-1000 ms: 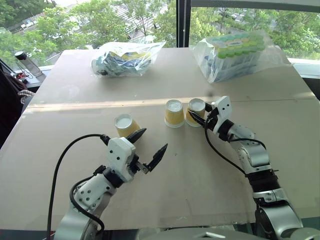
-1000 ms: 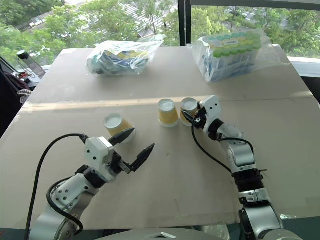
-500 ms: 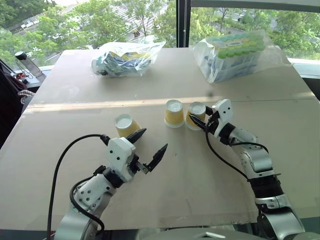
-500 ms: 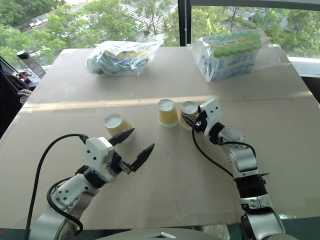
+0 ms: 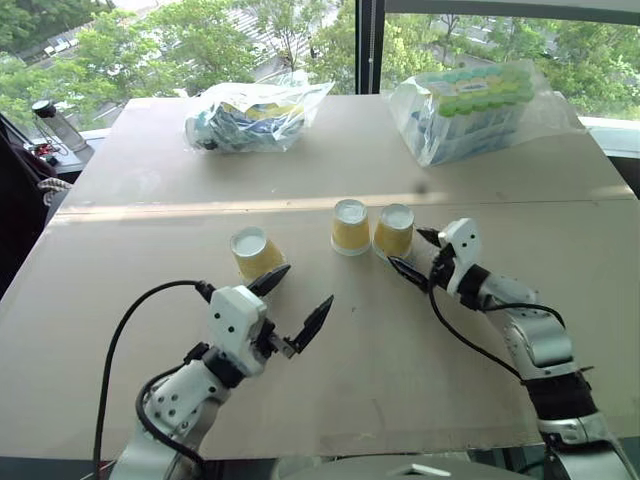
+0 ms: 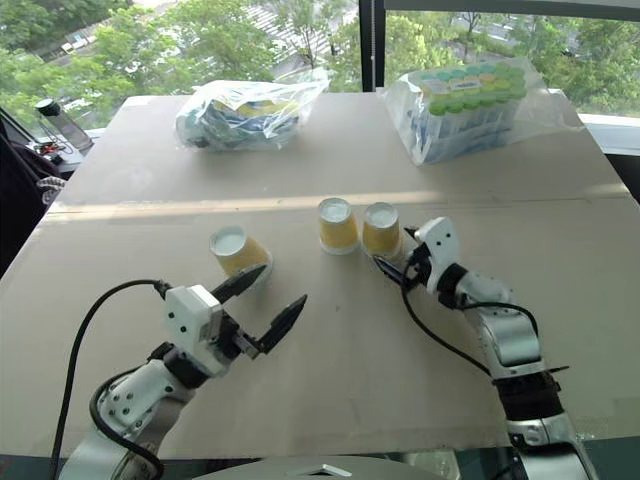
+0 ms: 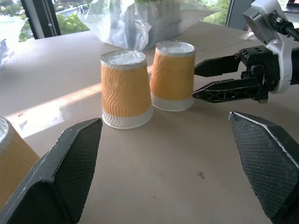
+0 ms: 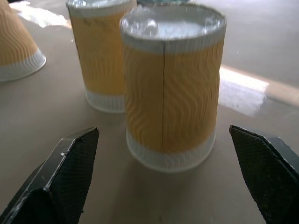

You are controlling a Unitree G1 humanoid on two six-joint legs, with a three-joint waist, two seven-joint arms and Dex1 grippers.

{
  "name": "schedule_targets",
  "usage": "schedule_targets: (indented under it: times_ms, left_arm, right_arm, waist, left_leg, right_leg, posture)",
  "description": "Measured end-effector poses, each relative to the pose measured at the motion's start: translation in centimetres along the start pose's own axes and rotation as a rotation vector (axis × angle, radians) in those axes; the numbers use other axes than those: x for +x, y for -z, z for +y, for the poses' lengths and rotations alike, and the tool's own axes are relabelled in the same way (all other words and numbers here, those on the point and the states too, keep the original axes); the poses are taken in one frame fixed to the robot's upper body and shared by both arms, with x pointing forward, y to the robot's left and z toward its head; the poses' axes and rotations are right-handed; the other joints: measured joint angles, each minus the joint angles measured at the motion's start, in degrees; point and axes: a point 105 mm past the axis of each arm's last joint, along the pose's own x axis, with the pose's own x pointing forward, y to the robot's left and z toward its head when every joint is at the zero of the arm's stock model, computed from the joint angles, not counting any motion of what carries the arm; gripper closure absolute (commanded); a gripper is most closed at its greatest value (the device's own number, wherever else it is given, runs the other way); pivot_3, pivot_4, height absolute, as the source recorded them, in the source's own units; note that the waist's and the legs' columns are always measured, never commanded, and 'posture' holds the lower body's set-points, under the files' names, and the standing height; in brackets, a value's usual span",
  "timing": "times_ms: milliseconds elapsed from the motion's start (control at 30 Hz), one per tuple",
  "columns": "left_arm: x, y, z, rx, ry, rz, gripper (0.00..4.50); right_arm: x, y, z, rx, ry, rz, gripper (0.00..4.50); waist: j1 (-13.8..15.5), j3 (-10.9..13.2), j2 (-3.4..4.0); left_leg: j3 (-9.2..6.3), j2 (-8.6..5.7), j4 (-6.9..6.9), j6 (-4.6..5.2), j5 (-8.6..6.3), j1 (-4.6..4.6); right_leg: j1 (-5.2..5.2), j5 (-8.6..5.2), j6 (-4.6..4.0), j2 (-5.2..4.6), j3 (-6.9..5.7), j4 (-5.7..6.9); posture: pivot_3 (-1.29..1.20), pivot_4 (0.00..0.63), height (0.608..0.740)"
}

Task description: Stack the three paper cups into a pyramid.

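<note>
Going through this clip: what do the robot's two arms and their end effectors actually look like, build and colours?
Both arms are silver-grey metal segments with black joints. Each wrist carries a white blocky housing, and a loose black cable loops from it back along the arm. The left end effector and right end effector each have two black, tapered, pointed fingers; the wrist views show finely textured pads on their inner faces.

The head stereo pair looks forward and down from above the near table [image 5: 130, 300] edge, covering the whole tabletop out to the far window. Both eyes share almost the same field, slightly offset sideways. The left wrist camera sits low near the table surface at the near left, facing right and far toward the paired cups [image 7: 149, 84]. The right wrist camera sits low and very near the right cup [image 8: 170, 88], facing left. Both wrist views share those two cups.
</note>
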Motion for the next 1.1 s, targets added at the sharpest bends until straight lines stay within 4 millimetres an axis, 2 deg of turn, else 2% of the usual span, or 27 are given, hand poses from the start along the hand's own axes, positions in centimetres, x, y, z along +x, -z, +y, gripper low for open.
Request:
schedule_targets:
  times_ms: [133,233,333,367,467,567,833,1100]
  left_arm:
    - [-1.3,0.6,-0.2,-0.039,-0.038,0.012,0.0]
    - [-2.1,0.3,2.4,-0.012,-0.235,-0.023,0.0]
    - [-2.4,1.2,4.6,0.032,-0.356,-0.002,0.0]
    - [-2.3,1.4,5.0,0.042,-0.372,0.001,0.0]
    - [-0.3,1.0,6.9,0.096,-0.406,-0.055,0.0]
    - [1.0,1.1,8.1,0.114,-0.442,-0.075,0.0]
    - [3.1,2.3,9.1,0.111,-0.464,-0.081,0.0]
    - [4.0,1.6,9.5,0.12,-0.473,-0.11,0.0]
  right_arm:
    - [-3.0,1.5,0.8,-0.005,-0.089,0.09,0.08]
    - [-5.6,1.3,2.2,0.017,-0.232,0.083,0.08]
    - [-6.7,0.0,3.2,0.022,-0.328,-0.009,0.08]
    - [-6.8,-0.5,3.4,0.019,-0.346,-0.05,0.08]
    - [-6.9,-2.9,4.3,0.003,-0.383,-0.221,0.08]
    - [-6.8,-3.7,4.7,0.006,-0.384,-0.293,0.08]
    - [-7.0,-4.3,4.8,0.004,-0.384,-0.337,0.08]
    - [-7.0,-4.4,4.8,0.004,-0.374,-0.341,0.08]
  waist:
    - [0.3,0.0,0.0]
    - [1.2,0.1,-0.04]
    - [1.4,0.1,-0.12]
    - [1.5,0.1,-0.14]
    - [1.7,0.1,-0.24]
    - [1.6,0.1,-0.25]
    - [1.5,0.1,-0.26]
    - [1.5,0.1,-0.26]
  left_leg:
    - [-0.04,0.01,0.01,0.01,-0.01,0.06]
    - [-0.12,0.02,0.08,0.02,-0.01,0.11]
    - [-0.17,0.03,0.08,0.02,-0.01,0.15]
    - [-0.19,0.03,0.1,0.02,-0.01,0.15]
    - [-0.29,0.02,0.16,0.0,0.0,0.17]
    - [-0.26,-0.02,0.18,0.0,0.0,0.16]
    - [-0.26,-0.02,0.16,0.0,0.0,0.15]
    - [-0.26,-0.02,0.17,-0.01,0.0,0.14]
  right_leg:
    - [0.11,0.0,0.0,-0.02,0.06,0.02]
    - [0.29,0.0,0.0,-0.03,-0.06,0.0]
    - [0.37,0.0,0.01,-0.02,-0.12,-0.02]
    - [0.38,0.0,0.01,-0.02,-0.14,-0.02]
    - [0.39,0.01,0.01,-0.03,-0.27,0.0]
    - [0.39,0.01,0.02,-0.03,-0.3,-0.01]
    - [0.35,0.01,0.02,-0.03,-0.28,0.01]
    - [0.35,0.01,0.02,-0.03,-0.28,0.02]
  posture:
    - [0.0,0.15,0.74]
    - [0.0,0.15,0.74]
    - [0.0,0.15,0.74]
    - [0.0,0.15,0.74]
    - [0.0,0.15,0.74]
    - [0.0,0.15,0.74]
    - [0.0,0.15,0.74]
    - [0.0,0.15,0.74]
